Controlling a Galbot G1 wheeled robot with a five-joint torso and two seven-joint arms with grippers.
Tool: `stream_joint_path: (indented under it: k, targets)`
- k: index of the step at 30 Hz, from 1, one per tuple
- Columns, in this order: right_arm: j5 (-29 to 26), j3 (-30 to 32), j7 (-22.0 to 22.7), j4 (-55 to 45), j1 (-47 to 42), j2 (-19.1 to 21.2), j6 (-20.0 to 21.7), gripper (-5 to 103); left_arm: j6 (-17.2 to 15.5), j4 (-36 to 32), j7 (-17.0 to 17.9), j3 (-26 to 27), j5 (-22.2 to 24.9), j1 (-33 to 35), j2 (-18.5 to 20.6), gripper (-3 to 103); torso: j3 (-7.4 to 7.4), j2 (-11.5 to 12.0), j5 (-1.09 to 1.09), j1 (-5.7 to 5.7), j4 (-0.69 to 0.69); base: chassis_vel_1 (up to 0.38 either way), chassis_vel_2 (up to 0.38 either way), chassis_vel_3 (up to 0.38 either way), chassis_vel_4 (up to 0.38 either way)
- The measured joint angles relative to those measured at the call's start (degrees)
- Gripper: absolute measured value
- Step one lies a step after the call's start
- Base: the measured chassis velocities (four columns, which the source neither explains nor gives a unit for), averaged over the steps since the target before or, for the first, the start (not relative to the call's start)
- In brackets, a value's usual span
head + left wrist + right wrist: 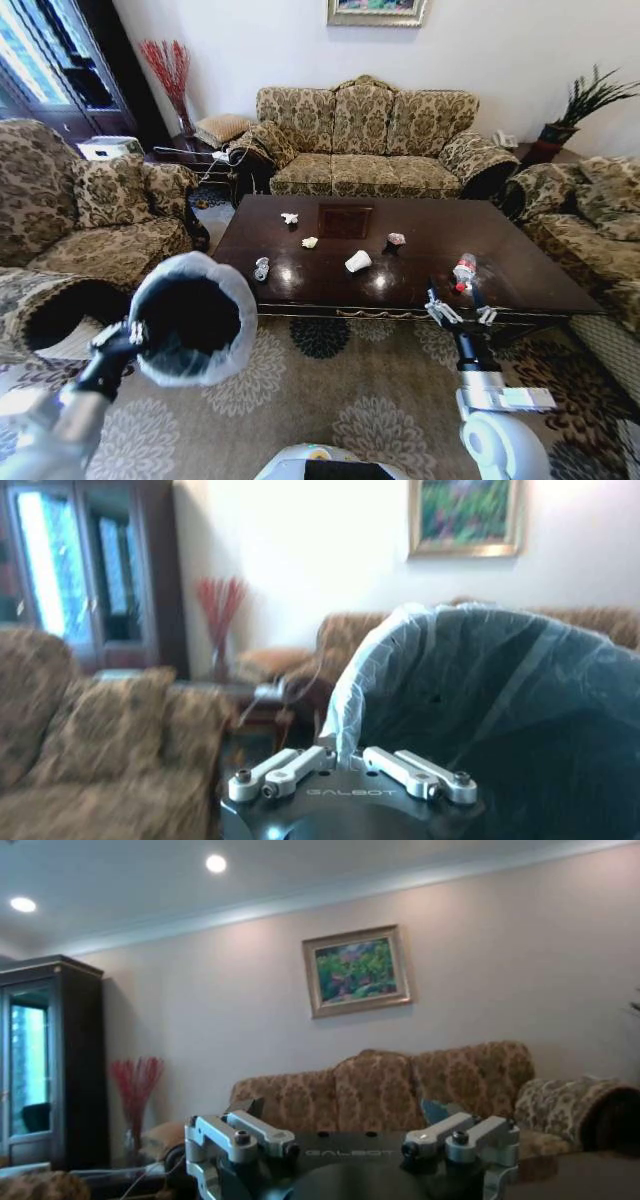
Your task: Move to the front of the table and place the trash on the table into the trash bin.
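The left gripper (350, 769) has its fingers (275, 774) pressed together on the rim of the trash bin (190, 318), pinching the bag's folded-over edge. Held that way, the bin hangs tipped in the air at the robot's left, with its dark mouth facing up and toward the head camera, probably so that litter can be dropped in without setting it down.

The right gripper (460, 312) holds nothing. Its fingers (245, 1136) stand wide apart, raised just in front of the near edge of the desk (320, 285). In my judgement that is a ready pose for a first pick.

The bottle (464, 270) with the red label lies closest to that gripper. Further left sit a paper cup (358, 261), a crinkled wrapper (396, 240), two paper wads (309, 242) and another small piece of litter (261, 269). All of it is still on the desk and well apart from the bin. The robot already faces the long side of the desk, so the approach looks about done, and none of the clearing has begun.
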State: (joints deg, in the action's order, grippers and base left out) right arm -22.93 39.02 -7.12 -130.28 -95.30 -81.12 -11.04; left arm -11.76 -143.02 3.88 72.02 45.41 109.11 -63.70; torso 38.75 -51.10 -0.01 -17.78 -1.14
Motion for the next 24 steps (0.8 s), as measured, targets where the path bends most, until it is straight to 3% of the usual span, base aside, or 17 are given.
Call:
stream_joint_path:
  k: [9, 14, 24]
  targets:
    - [3.86, -0.93, -1.51, 0.48, -0.31, 0.65, 0.79, 100, -0.7, 8.24, 0.17, -3.39, 1.54, -11.51, 6.05, 2, 0.0, 0.0, 0.0, 0.01, -0.02, 0.0, 0.0, 0.0, 0.0]
    - [5.59, -1.16, -1.52, 0.17, -0.78, 0.22, 0.9, 100, -0.52, 12.62, -0.12, -4.88, 1.99, -14.25, 9.37, 2, 0.0, 0.0, 0.0, 0.02, -0.02, -0.061, 0.042, 0.057, -0.046]
    - [8.38, -3.03, -1.55, -0.16, -0.56, -1.37, 0.95, 100, 0.8, 16.96, -0.93, -6.64, 2.08, -16.42, 11.4, 2, 0.0, 0.0, 0.0, 0.01, -0.02, -0.192, 0.192, 0.179, -0.185]
